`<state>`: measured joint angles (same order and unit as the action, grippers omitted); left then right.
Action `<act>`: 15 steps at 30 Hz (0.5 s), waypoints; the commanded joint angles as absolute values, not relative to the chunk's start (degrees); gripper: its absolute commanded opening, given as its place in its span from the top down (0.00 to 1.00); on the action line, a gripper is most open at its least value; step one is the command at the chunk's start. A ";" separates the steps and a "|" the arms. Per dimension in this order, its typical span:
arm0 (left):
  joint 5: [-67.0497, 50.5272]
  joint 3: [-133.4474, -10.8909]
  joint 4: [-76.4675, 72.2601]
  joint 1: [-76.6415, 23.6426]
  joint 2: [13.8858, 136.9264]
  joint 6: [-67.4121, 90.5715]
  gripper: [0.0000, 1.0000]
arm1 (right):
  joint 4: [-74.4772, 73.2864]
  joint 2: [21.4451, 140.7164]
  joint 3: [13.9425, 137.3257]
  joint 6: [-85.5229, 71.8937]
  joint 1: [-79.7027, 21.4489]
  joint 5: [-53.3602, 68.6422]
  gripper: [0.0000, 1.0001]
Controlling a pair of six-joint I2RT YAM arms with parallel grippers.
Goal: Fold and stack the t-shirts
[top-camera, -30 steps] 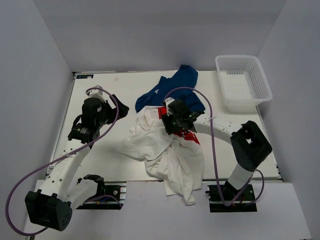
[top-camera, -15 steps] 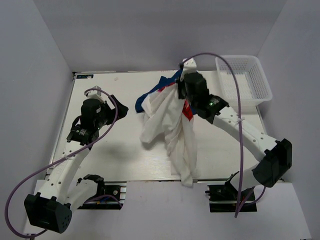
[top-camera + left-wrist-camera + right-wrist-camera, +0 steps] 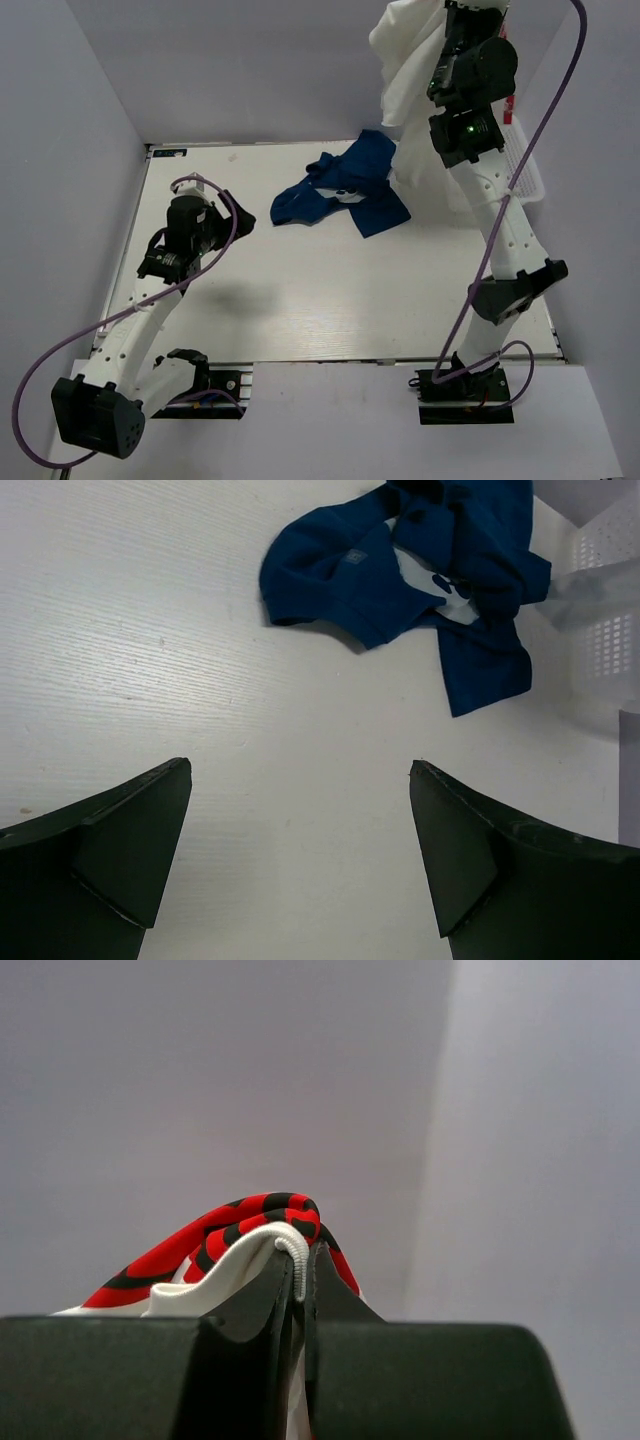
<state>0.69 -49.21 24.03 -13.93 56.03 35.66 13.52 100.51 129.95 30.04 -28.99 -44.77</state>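
The royal blue t-shirt [image 3: 345,185] lies crumpled on the table at the back centre; it also shows in the left wrist view [image 3: 400,560]. My right arm is raised high at the back right. Its gripper [image 3: 455,12] is shut on the white t-shirt [image 3: 405,60], which hangs from it above the table. In the right wrist view the gripper [image 3: 303,1270] pinches the ribbed collar, with the red and black print [image 3: 215,1245] draped over the fingers. My left gripper [image 3: 240,213] is open and empty over bare table, left of the blue shirt; it shows wide apart in its own view [image 3: 300,770].
The white mesh basket [image 3: 532,188] stands at the back right, mostly hidden behind my right arm and the hanging shirt; its wall shows in the left wrist view [image 3: 605,630]. Grey walls close in the table on three sides.
My right arm has lifted the white shirt from the table's middle up and back, high off the table, uncovering the blue shirt. The left arm has not moved.
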 commanded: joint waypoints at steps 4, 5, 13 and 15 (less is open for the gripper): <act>3.51 -52.38 26.27 -13.54 57.83 35.86 0.00 | 26.02 104.94 135.62 36.49 -18.48 -42.64 1.00; 3.52 -52.38 26.28 -13.54 58.44 35.86 0.00 | 25.41 104.94 134.75 32.47 -16.37 -41.58 1.00; 3.52 -53.53 26.28 -13.54 61.61 35.86 0.00 | 16.53 105.21 136.58 20.23 -8.18 -27.35 1.00; 3.52 -53.53 25.75 -13.54 61.61 35.86 0.00 | 15.13 105.20 137.11 17.33 -6.25 -25.50 1.00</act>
<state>2.66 -51.29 25.71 -13.93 61.82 35.66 10.35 108.01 132.81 23.62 -7.42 -33.54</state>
